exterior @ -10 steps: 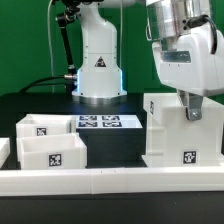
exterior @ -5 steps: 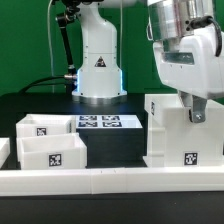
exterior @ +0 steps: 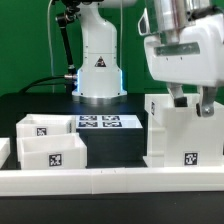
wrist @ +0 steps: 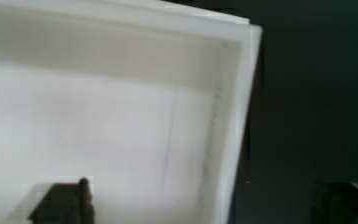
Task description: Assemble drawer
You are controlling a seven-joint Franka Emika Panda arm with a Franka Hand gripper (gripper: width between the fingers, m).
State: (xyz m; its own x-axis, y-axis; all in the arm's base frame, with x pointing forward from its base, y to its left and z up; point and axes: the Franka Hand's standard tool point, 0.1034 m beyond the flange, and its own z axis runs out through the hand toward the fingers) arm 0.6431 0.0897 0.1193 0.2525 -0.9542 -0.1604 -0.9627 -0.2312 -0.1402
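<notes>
The drawer (exterior: 52, 152), a low white tray-box with square tags, sits at the exterior view's left, with a second low tray-box (exterior: 38, 127) just behind it. The big white box (exterior: 182, 135) with two tags stands at the right. My gripper (exterior: 192, 103) hangs over the big box's top edge, far from the drawer. It is open and holds nothing. In the wrist view the gripper (wrist: 211, 205) straddles the box's wall (wrist: 229, 120): one dark finger (wrist: 60, 200) is over the white inside, the other over the dark table. The drawer is not in the wrist view.
The marker board (exterior: 100, 122) lies flat at the back centre before the robot base (exterior: 98, 72). A long white rail (exterior: 110, 181) runs along the front edge, with a short rail piece (exterior: 4, 150) at the left. The table top (exterior: 115, 148) is black.
The wrist has turned over the big box, so the two fingers now show side by side and apart. The gripper has shifted slightly up. The boxes have not moved.
</notes>
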